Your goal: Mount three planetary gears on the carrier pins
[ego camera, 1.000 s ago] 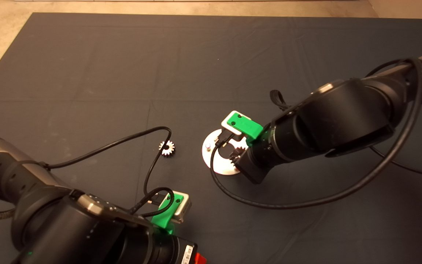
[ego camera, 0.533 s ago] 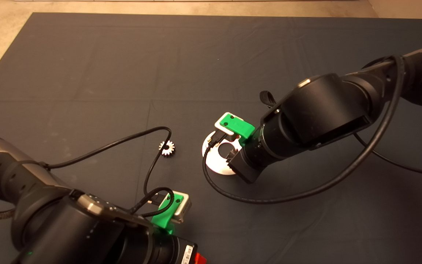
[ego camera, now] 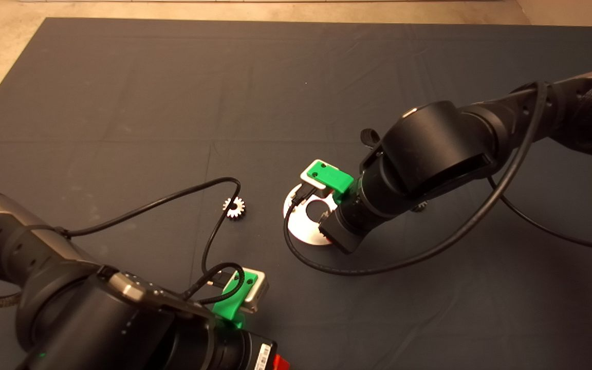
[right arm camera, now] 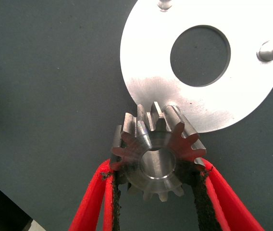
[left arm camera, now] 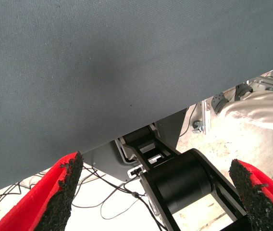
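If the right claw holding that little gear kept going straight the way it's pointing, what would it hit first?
Most likely the edge of the shiny disc. The right gripper points down with the gear clamped, and a pin seems to sit just behind the gear, though depth is hard to judge.

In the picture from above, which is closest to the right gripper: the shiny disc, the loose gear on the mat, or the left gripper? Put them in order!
From the right gripper, which holds a gear:
1. Shiny disc, right beneath it.
2. Loose gear, on the mat left of the disc.
3. Left gripper, parked at the lower edge.
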Controlling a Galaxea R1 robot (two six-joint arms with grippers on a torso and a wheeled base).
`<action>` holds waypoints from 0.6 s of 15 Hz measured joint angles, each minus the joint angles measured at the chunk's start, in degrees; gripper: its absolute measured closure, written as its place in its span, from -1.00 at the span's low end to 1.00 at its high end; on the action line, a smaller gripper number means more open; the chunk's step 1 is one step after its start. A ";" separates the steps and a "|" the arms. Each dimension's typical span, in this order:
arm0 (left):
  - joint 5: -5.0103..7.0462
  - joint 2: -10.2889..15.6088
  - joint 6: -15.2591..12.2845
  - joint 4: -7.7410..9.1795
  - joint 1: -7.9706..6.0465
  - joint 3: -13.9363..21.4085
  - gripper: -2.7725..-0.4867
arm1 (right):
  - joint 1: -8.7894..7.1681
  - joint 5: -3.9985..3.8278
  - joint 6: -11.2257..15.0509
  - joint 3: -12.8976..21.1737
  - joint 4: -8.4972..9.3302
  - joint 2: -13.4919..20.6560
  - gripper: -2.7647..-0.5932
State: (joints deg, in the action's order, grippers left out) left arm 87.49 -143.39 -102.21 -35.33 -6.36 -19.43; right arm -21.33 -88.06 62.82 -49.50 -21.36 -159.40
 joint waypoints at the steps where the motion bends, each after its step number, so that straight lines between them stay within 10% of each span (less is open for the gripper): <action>1: 0.02 0.00 0.00 0.00 0.00 0.00 -0.48 | 0.64 -0.02 -0.45 -0.57 0.00 0.00 0.79; 9: 0.02 -0.13 0.00 0.00 0.00 0.00 -0.48 | 3.64 -0.03 -4.77 -2.62 -0.06 0.00 0.79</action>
State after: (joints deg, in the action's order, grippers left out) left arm 87.50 -143.52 -102.21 -35.33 -6.36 -19.43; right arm -17.69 -88.10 58.05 -52.11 -21.42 -159.40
